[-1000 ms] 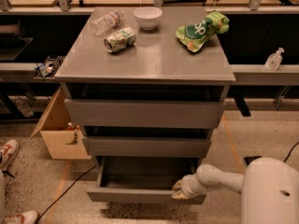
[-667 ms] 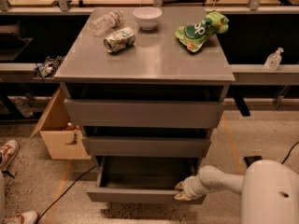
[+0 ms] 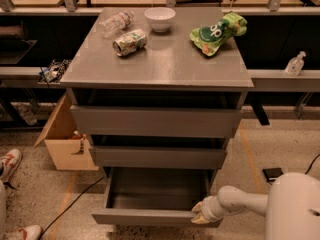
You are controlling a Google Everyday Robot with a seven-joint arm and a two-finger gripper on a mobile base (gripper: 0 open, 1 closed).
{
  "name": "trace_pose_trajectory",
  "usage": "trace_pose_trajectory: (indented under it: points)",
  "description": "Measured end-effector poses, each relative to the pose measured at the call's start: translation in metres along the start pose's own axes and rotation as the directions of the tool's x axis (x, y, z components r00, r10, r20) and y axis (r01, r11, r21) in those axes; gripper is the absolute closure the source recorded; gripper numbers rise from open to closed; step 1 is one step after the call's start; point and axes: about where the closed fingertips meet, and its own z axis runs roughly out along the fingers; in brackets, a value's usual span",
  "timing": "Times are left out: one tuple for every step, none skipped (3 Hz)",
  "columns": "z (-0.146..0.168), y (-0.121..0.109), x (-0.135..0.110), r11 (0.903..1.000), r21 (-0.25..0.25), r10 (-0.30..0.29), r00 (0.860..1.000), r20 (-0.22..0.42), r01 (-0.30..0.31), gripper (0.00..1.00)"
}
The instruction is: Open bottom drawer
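Note:
The grey cabinet (image 3: pixel 160 69) has three handleless drawers. The bottom drawer (image 3: pixel 150 215) is the slimmest one and stands pulled out, showing its shallow empty grey tray. My gripper (image 3: pixel 198 213) is at the right end of that drawer's front panel, against its top edge, on the end of the white arm (image 3: pixel 240 202) that comes in from the lower right. The top drawer (image 3: pixel 155 121) and the middle drawer (image 3: pixel 157 156) are pushed in.
On the cabinet top lie a plastic bottle (image 3: pixel 116 21), a can (image 3: pixel 129 41), a white bowl (image 3: pixel 160 18) and a green chip bag (image 3: pixel 217 31). A cardboard box (image 3: pixel 65 139) stands left of the cabinet. A cable (image 3: pixel 70 204) runs on the floor. A shoe (image 3: pixel 9 164) is at far left.
The gripper has slid a little toward me along the drawer's right front corner and the bottom drawer has come out slightly further.

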Motion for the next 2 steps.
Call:
trace_pose_trajectory:
  points:
    - [0.0,0.0,0.0,1.0,0.0,0.0,1.0,0.0,0.0,1.0]
    - [-0.004,0.036,0.005,0.9987,-0.022,0.046,0.999,0.004,-0.046,1.0]
